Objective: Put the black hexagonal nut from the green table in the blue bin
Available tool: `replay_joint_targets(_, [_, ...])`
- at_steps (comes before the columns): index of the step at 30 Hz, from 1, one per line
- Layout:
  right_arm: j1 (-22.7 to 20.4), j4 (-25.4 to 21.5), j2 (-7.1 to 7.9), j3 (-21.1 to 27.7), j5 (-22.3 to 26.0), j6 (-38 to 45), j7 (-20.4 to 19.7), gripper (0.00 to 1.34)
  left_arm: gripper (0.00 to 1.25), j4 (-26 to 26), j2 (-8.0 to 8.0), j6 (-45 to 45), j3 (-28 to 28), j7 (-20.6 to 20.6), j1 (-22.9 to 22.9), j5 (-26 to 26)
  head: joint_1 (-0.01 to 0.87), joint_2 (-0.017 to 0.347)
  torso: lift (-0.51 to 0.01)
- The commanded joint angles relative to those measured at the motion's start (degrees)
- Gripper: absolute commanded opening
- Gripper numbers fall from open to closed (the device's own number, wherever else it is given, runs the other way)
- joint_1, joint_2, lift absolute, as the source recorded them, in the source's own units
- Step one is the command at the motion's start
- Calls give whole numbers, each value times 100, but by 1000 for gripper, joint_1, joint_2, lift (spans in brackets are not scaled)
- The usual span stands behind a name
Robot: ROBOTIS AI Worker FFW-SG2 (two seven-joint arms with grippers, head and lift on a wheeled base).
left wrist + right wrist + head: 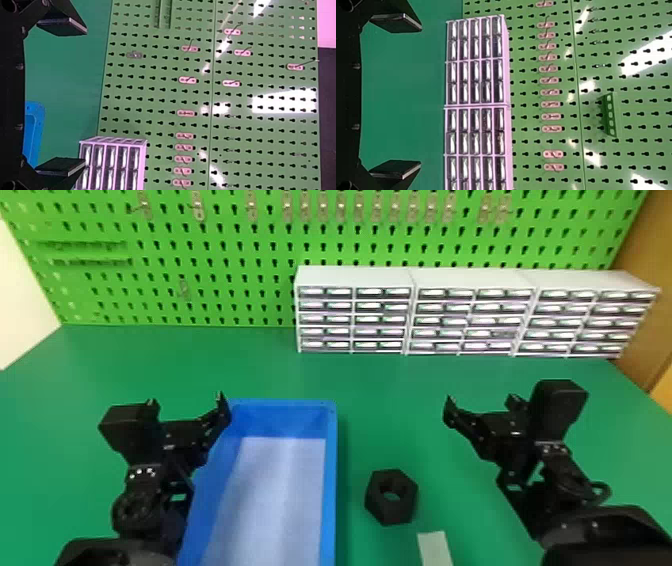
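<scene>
On green table point(390, 385), just right of blue bin point(330, 475), black hexagonal nut point(392, 512) lies flat, hole up. Left gripper point(186, 400) and right gripper point(481, 399): fingers wide apart, nothing held. Head view gives bin's pale floor; left wrist view, its rim corner; right wrist view, green bracket point(610, 114) on pegboard point(534, 150). Bin's near end cut off at head view's bottom edge; left rim partly hidden behind left arm. Contents of drawers point(470, 321) hard to make out.
</scene>
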State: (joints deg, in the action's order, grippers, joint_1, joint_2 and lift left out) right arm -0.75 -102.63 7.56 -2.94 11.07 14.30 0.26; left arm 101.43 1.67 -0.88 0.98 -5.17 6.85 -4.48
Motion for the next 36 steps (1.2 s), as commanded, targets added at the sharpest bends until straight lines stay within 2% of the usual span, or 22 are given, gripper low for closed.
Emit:
replay_joint_targets(1, [4, -2, 0, 4, 0, 3, 0, 1241, 1124, 0, 0, 0, -2, -1, 0, -1, 657, 57, -95])
replay_joint_targets(23, [4, -55, 26, 31, 35, 100, 9, 1241, 1124, 0, 0, 0, -2, 8, -17, -1, 657, 57, -95])
replay_joint_targets(29, [22, -108, 88, 22, 44, 214, 44, 1241, 1124, 0, 0, 0, -2, 8, -17, 8, 657, 57, -95])
replay_joint_targets(36, [75, -125, 88, 180, 44, 398, 624, 1241, 1124, -9, 0, 0, 7, 8, -26, 17, 657, 57, -95])
